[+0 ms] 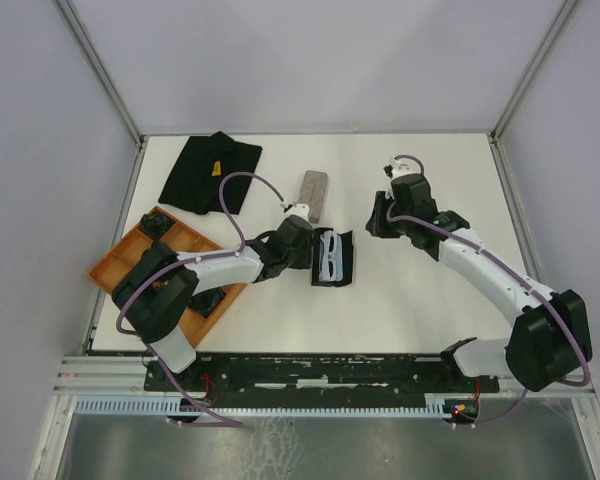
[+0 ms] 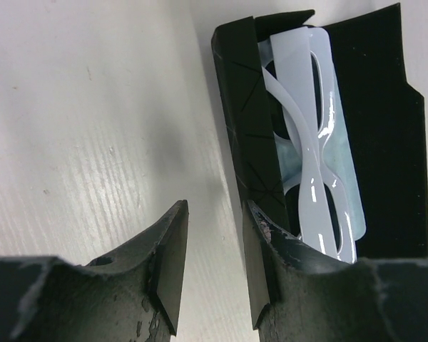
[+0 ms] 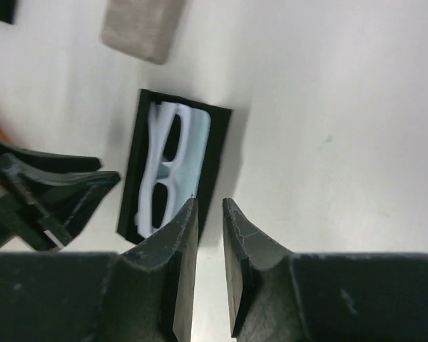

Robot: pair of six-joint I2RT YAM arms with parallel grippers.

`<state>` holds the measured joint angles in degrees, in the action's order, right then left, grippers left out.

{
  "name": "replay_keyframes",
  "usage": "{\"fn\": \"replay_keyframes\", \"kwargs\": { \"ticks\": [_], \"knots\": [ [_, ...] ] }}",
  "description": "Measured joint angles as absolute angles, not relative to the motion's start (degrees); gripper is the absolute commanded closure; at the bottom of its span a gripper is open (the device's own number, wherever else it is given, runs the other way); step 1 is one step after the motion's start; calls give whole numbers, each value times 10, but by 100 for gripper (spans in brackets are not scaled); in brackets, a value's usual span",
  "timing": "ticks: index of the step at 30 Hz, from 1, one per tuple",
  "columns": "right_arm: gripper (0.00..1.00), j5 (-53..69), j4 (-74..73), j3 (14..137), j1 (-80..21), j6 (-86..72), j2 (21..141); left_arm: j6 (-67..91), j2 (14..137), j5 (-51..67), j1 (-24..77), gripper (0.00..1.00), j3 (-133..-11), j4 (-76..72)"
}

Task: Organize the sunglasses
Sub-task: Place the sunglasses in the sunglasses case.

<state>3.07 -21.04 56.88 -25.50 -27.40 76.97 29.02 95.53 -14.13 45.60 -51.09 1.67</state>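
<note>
The pale-framed sunglasses (image 1: 327, 256) (image 2: 307, 142) (image 3: 167, 164) lie folded on a light blue cloth (image 2: 344, 171) inside an open black case (image 1: 347, 262) (image 2: 385, 128) (image 3: 218, 142) in the middle of the table. My left gripper (image 1: 307, 246) (image 2: 215, 206) is open just left of the case's near wall, with only bare table between its fingers. My right gripper (image 1: 379, 216) (image 3: 210, 206) hovers to the right of the case, narrowly open with nothing in it. From the right wrist view the left gripper (image 3: 64, 191) shows beside the case.
A grey oblong case (image 1: 315, 195) (image 3: 143, 25) lies just behind the black one. A black cloth pouch (image 1: 210, 170) sits at the back left. An orange compartment tray (image 1: 180, 235) stands at the left under the left arm.
</note>
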Motion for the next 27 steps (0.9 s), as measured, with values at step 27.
{"fn": "replay_keyframes", "kwargs": {
  "ticks": [27],
  "knots": [
    [74, 140, -197, 553, -249, -291, 978, 273, 1007, -132, 453, 56, -531, 11]
  ]
}}
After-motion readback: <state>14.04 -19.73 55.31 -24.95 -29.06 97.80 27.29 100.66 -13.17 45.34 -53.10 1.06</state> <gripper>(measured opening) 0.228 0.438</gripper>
